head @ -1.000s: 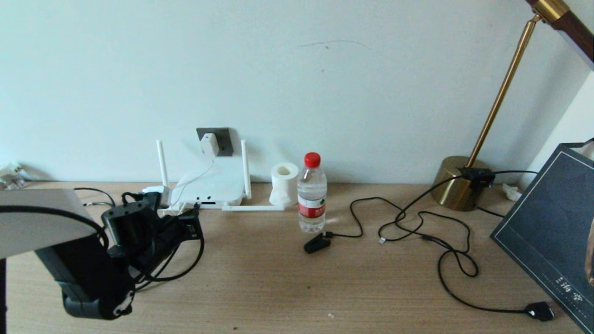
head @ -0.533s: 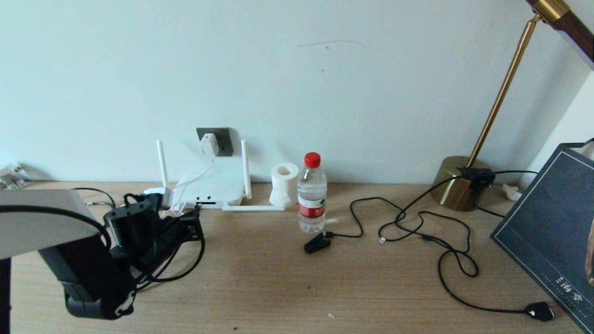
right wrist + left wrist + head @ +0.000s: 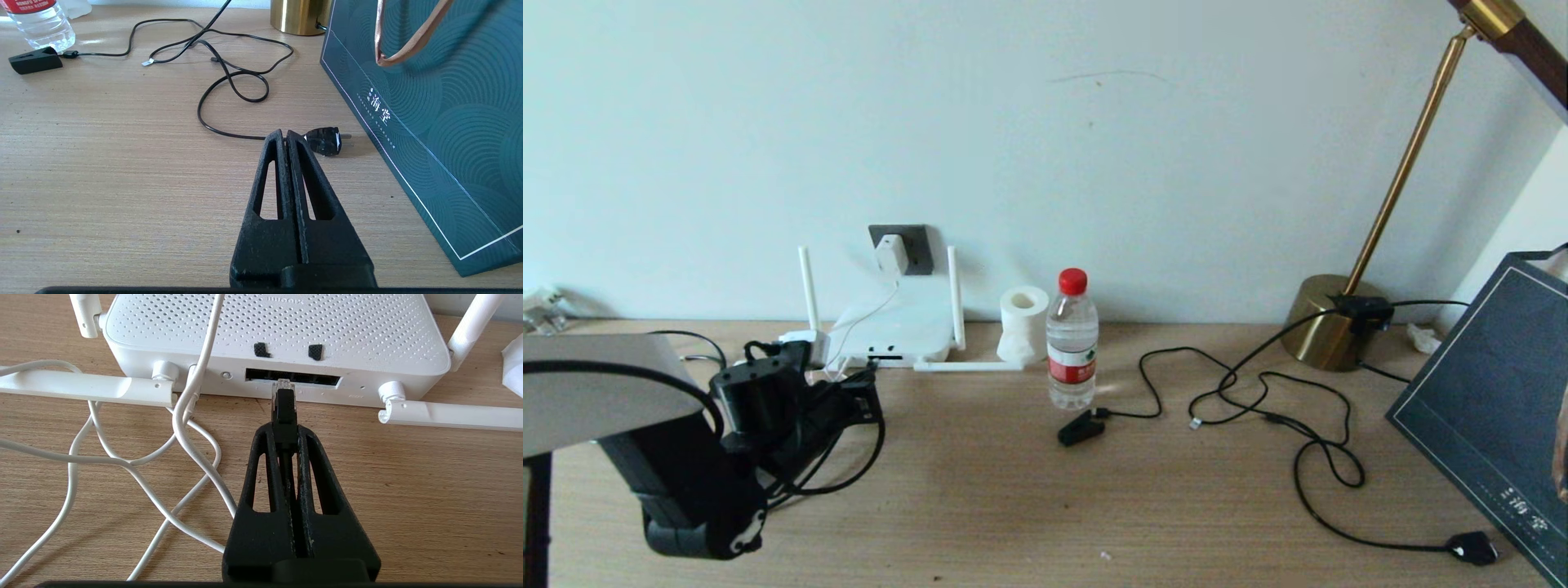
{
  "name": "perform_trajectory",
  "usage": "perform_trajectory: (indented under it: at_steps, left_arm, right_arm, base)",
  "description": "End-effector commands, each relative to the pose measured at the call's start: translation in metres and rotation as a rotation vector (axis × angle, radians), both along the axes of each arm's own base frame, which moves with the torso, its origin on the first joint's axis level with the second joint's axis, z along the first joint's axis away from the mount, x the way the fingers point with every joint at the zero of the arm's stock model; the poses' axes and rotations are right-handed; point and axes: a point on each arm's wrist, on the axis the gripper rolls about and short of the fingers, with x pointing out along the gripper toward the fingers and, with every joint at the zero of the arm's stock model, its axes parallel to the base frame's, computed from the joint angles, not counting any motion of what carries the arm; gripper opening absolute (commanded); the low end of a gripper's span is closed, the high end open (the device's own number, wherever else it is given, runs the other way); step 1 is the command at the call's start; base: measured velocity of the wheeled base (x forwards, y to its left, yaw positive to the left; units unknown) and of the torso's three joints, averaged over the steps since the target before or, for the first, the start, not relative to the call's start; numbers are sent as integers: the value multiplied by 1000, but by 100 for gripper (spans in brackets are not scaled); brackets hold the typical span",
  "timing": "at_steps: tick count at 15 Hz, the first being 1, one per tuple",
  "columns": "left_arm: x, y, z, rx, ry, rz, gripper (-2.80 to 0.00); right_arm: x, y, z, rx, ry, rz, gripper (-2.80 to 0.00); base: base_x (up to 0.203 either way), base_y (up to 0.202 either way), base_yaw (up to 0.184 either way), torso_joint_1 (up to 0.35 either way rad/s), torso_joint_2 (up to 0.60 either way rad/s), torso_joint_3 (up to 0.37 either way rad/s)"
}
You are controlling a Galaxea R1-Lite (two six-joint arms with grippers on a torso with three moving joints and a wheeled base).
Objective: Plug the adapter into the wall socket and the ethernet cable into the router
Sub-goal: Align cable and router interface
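Note:
The white adapter (image 3: 891, 254) sits in the dark grey wall socket (image 3: 917, 245), with its thin white cord hanging down to the router (image 3: 894, 331). My left gripper (image 3: 284, 430) is shut on the ethernet cable's black connector (image 3: 284, 404). The connector's clear tip is at the edge of the router's (image 3: 269, 330) dark port slot (image 3: 318, 379); I cannot tell whether it is inside. The black ethernet cable (image 3: 870, 457) loops behind the left gripper (image 3: 862, 392). My right gripper (image 3: 284, 136) is shut on nothing, low over the table at the right, out of the head view.
White cords (image 3: 122, 461) tangle on the wood beside the router. A tissue roll (image 3: 1023, 322), a water bottle (image 3: 1072, 343) and a black clip-like plug (image 3: 1080, 428) stand right of it. A thin black cord (image 3: 1307, 465) ends in a chunky plug (image 3: 325, 141). A brass lamp base (image 3: 1327, 327) and a teal bag (image 3: 429, 102) fill the right.
My left arm has stayed almost still at the router with the connector in its grip. Nothing else has changed.

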Motion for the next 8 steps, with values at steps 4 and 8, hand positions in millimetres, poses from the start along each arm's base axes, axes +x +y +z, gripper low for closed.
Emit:
perform_trajectory:
  at_steps: [4,8]
  left_arm:
    - [3,0,1,-1,-15,1,-280]
    - [5,1,1,-2,-16,5,-280]
  right_arm:
    - [0,0,0,0,2,0,-280]
    - [0,0,0,0,1,0,-280]
  base:
    - [0,0,0,0,0,0]
    - [0,0,0,0,0,0]
